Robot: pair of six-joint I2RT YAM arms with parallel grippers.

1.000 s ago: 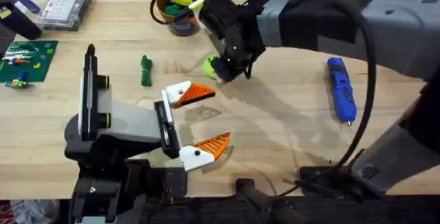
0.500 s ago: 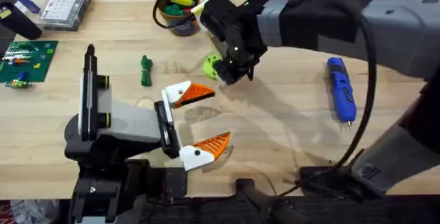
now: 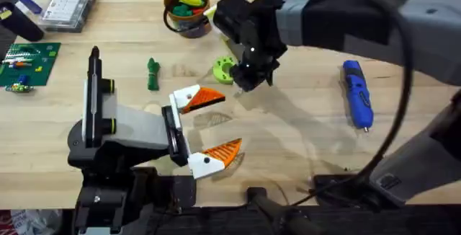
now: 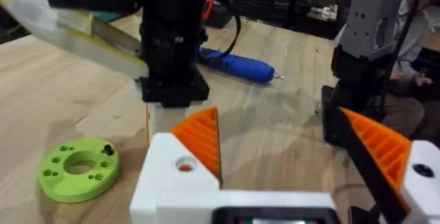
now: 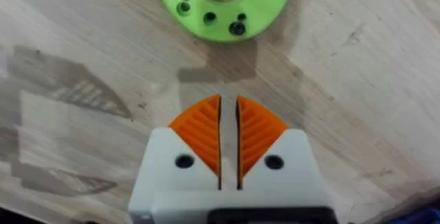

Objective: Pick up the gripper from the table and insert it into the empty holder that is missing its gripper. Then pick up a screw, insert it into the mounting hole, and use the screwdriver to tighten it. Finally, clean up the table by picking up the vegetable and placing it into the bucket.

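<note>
screw seated in the ring, driver waiting to be fetched

the screw (image 5: 237, 27), a small black head, is sitting in one of the outer holes of the green ring (image 3: 224, 70), which is lying flat on the table (image 3: 302, 148) toward the far edge, near its middle. the right gripper (image 5: 228, 135) is hovering just beside the ring, pads pressed nearly together and carrying nothing. the left gripper (image 3: 229, 121) is resting toward the near edge with its fingers spread wide and empty.

judging from this, the screw is looking placed and the tightening is coming up. the screwdriver (image 3: 357, 94) is lying toward the right edge, well apart from the ring, tip pointing at the near edge. gripping its smooth blue barrel around the middle and keeping it upright over the screw head is looking like the way to go. the ring is light and loose on smooth wood, so it is likely wanting steadying by the other arm.

the ring is a matte plastic disc with a wide centre bore and small holes around it. the pads are orange and ribbed. the vegetable (image 3: 153, 73), knobbly and dark green, is lying left of the ring; the bucket (image 3: 191, 27) is standing at the far edge.
</note>
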